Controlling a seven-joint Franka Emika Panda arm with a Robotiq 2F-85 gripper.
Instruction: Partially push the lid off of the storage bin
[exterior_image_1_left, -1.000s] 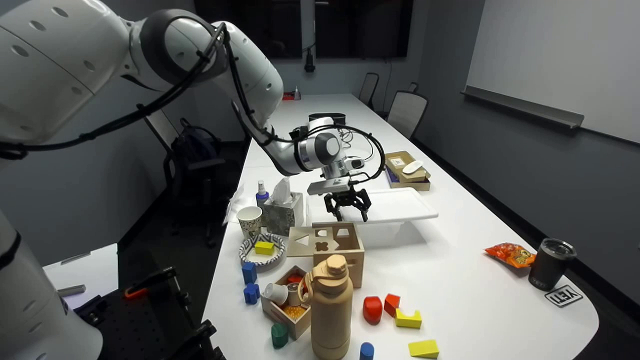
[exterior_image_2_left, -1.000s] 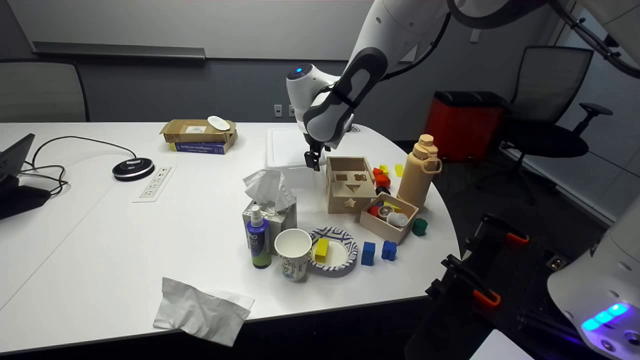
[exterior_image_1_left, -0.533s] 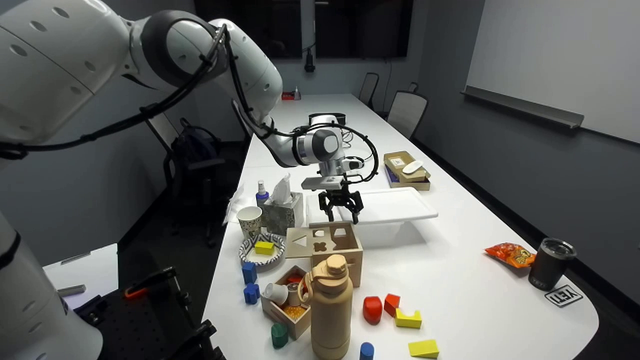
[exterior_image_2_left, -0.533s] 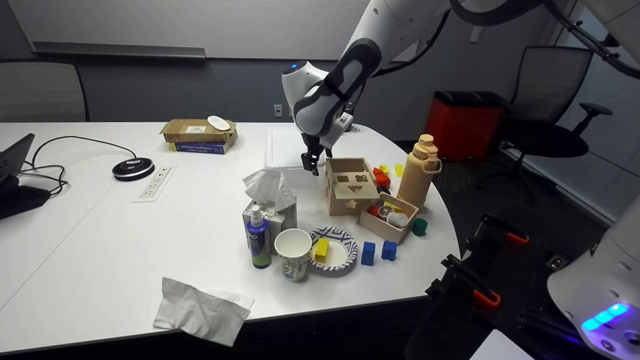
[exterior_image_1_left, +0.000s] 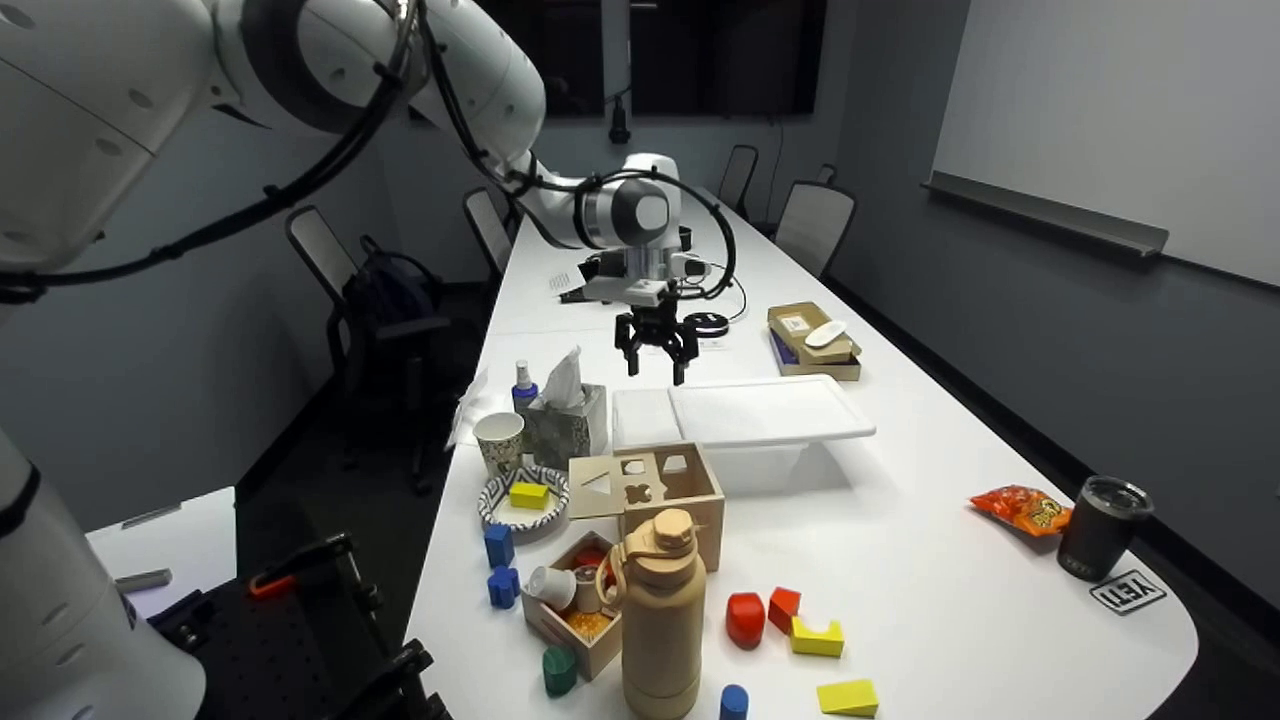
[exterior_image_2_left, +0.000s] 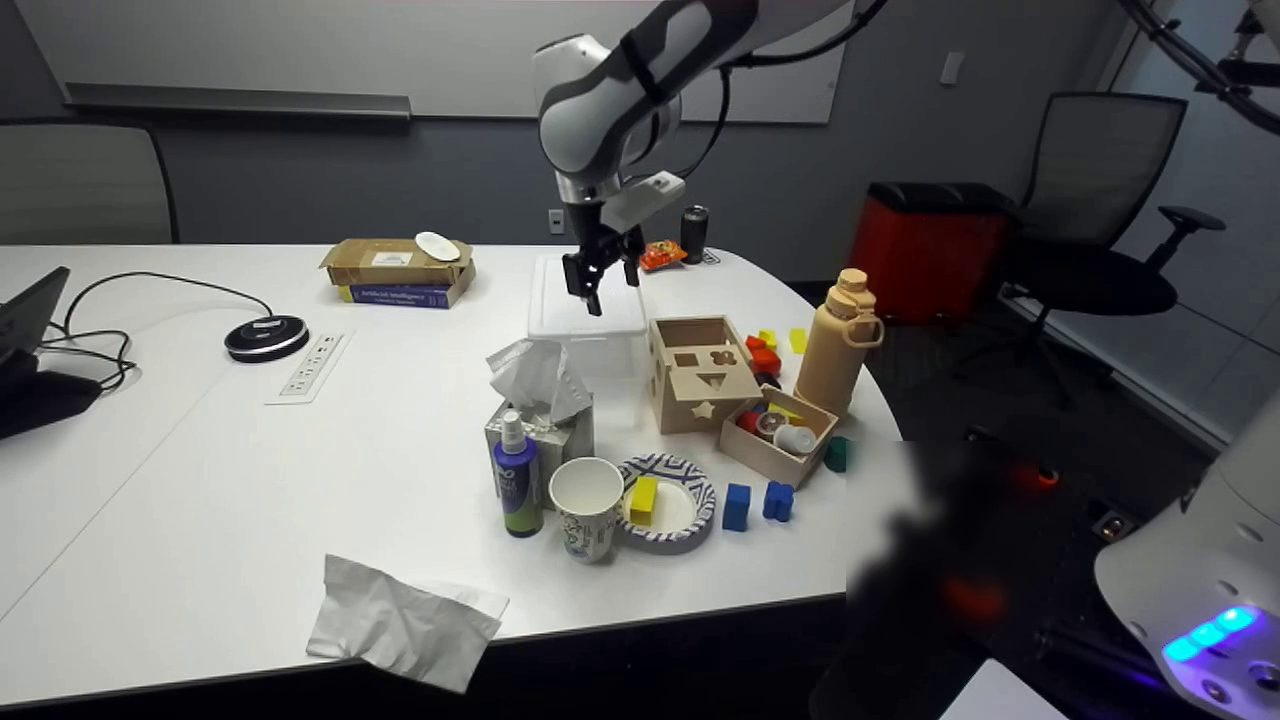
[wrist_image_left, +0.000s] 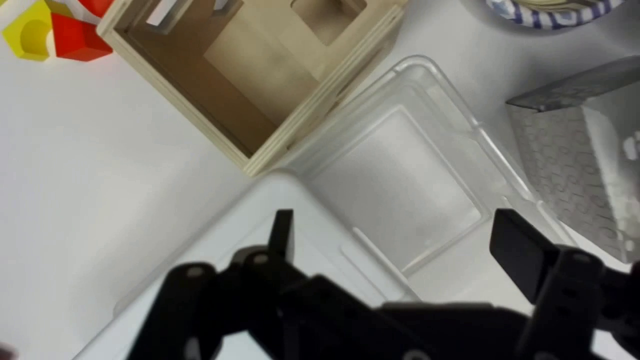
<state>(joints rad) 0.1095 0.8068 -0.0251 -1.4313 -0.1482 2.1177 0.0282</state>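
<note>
White plastic formed the lid (exterior_image_1_left: 772, 411), which overhung one end of the bin (wrist_image_left: 395, 187) and bared the other, likely so it stood part open. Above, the arm (exterior_image_1_left: 490, 85) reached out and bent downward, its claw (exterior_image_1_left: 656, 370) spread wide, gripping nothing, apparently clear, though depth was hard to judge.

In an exterior view we see the end effector (exterior_image_1_left: 656, 375) hanging with its fingers (exterior_image_1_left: 679, 371) spread and pointing down, clear of the lid (exterior_image_1_left: 770, 410); the lid lies over most of the storage bin (exterior_image_1_left: 645, 416), leaving the bin's end nearest the tissue box (exterior_image_1_left: 565, 436) uncovered. We find a wooden box (exterior_image_1_left: 701, 513) in front of the bin; a tan bottle (exterior_image_1_left: 663, 620) stands closer to us; at the right of the table (exterior_image_1_left: 960, 610), an orange packet (exterior_image_1_left: 1022, 510) lies just beside a black tumbler (exterior_image_1_left: 1100, 530).
</note>
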